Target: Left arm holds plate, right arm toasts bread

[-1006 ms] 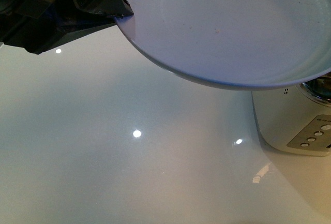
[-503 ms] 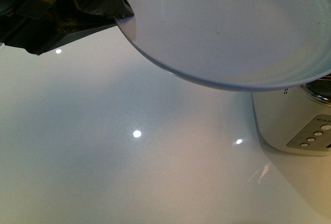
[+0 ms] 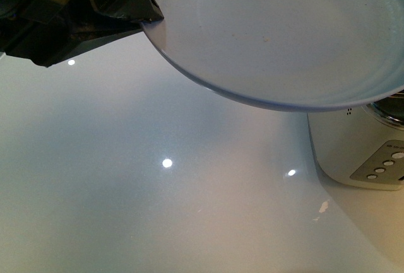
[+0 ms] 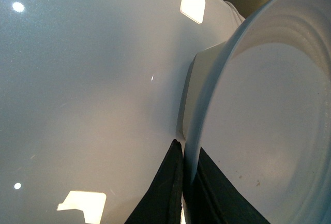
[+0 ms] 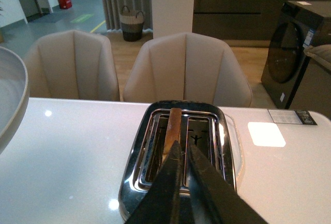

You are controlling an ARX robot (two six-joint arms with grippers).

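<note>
My left gripper (image 3: 148, 14) is shut on the rim of the pale blue-white plate (image 3: 284, 33) and holds it empty in the air above the white table; the left wrist view shows its dark jaws (image 4: 185, 157) pinching the plate's rim (image 4: 258, 110). My right gripper (image 5: 183, 149) is shut, empty, just above the toaster (image 5: 181, 146). The bread (image 5: 172, 125) stands on edge in one toaster slot, its brown crust poking up right in front of the fingertips. The plate's edge (image 5: 10, 100) also shows in the right wrist view.
The white toaster body with its button panel (image 3: 379, 166) stands at the table's right side, under the plate's rim. Two beige chairs (image 5: 186, 69) stand behind the glossy white table (image 3: 158, 191). A label (image 5: 291, 116) lies on the table beyond the toaster.
My right gripper has risen, moved sideways, turned and closed; the plate and left gripper hold still. A light reflection on the table near the toaster has also shifted.
</note>
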